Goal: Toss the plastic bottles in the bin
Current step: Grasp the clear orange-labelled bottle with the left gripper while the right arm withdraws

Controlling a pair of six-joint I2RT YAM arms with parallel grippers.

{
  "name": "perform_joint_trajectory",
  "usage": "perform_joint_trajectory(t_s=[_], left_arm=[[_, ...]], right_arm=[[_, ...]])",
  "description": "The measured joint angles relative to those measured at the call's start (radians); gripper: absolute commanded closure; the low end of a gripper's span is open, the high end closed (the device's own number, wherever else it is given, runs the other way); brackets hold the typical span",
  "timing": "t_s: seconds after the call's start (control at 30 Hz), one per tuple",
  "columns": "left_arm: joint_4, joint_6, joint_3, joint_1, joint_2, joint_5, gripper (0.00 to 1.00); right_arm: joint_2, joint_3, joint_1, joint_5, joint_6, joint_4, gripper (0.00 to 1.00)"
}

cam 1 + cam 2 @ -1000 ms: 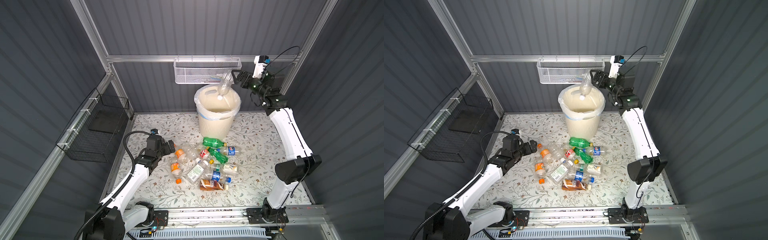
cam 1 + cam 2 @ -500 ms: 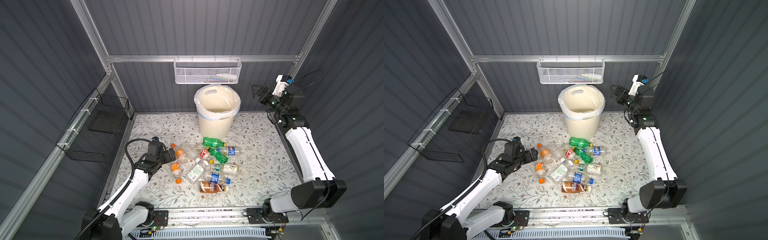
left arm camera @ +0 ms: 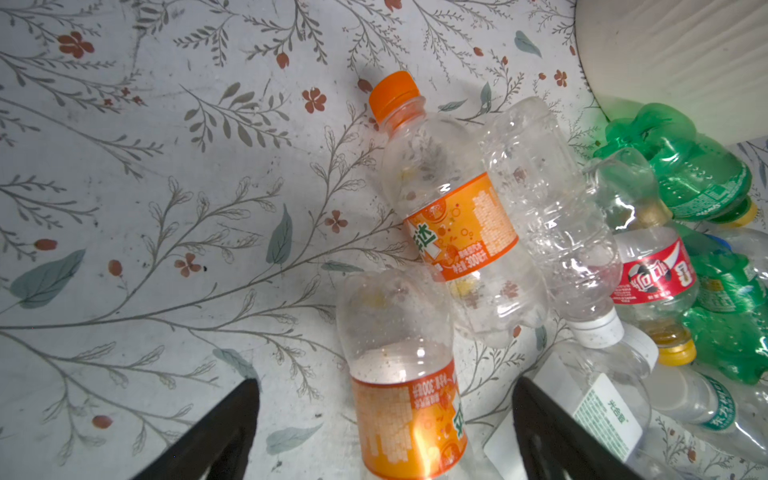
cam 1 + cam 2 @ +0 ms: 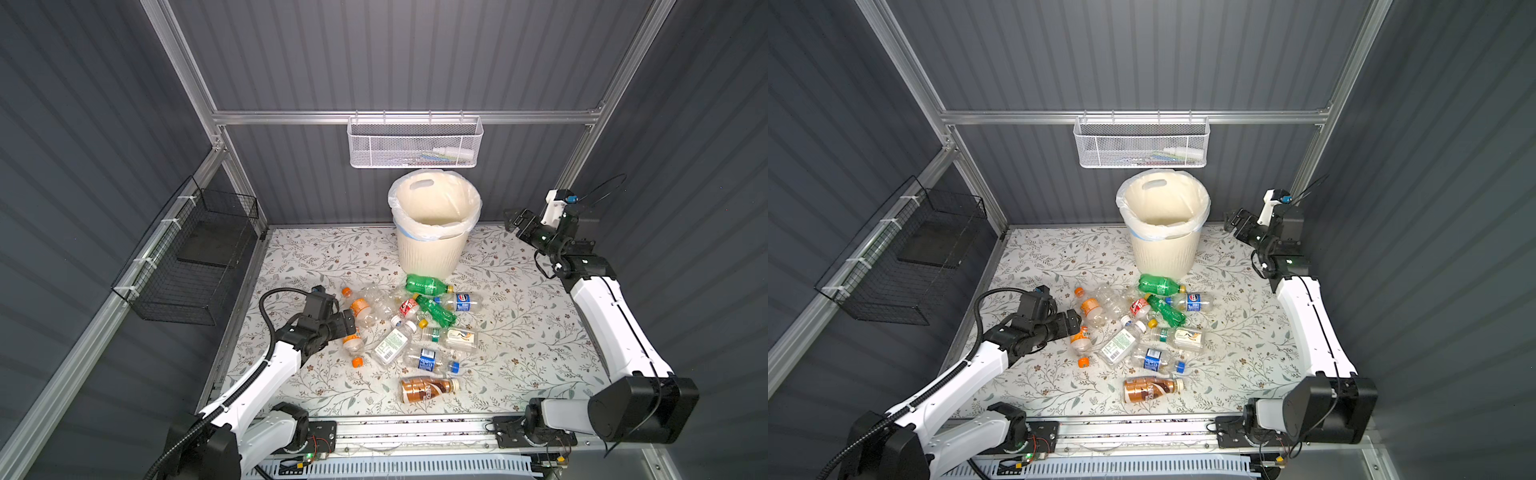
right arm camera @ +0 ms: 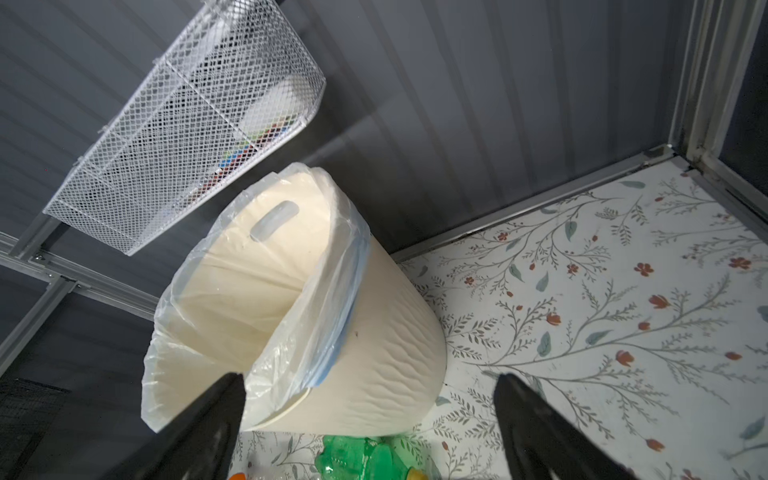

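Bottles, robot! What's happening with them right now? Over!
Left gripper open over an orange-label bottle, not gripping. Right gripper open, empty, beside the bin. Other bottles lie piled nearby. White-label bottle crowds one finger.

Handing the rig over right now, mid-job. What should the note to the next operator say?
Left gripper: open, low, jaws either side of an orange-label bottle, not closed on it.
Right gripper: open, empty, raised beside the bin.
Bottles: about eleven lie clustered on the floral mat in front of the bin.
Done: unclear; the bin's bottom is hidden.
To do: bin every bottle, probably starting with the orange-label one.
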Motion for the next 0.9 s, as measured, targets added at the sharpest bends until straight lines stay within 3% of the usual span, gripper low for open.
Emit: perform_joint_trajectory(t_s=[0.43,0.9], left_arm=[[0.052,-0.026,-0.035,-0.031,0.095,0.027,0.08],[0.109,-0.03,-0.037,-0.039,0.179,0.05,0.19]], right_arm=[[-0.093,-0.128,0.077,-0.036,-0.163,-0.282,0.08],[-0.094,-0.175,0.09,-0.027,-0.146,-0.293,0.08]])
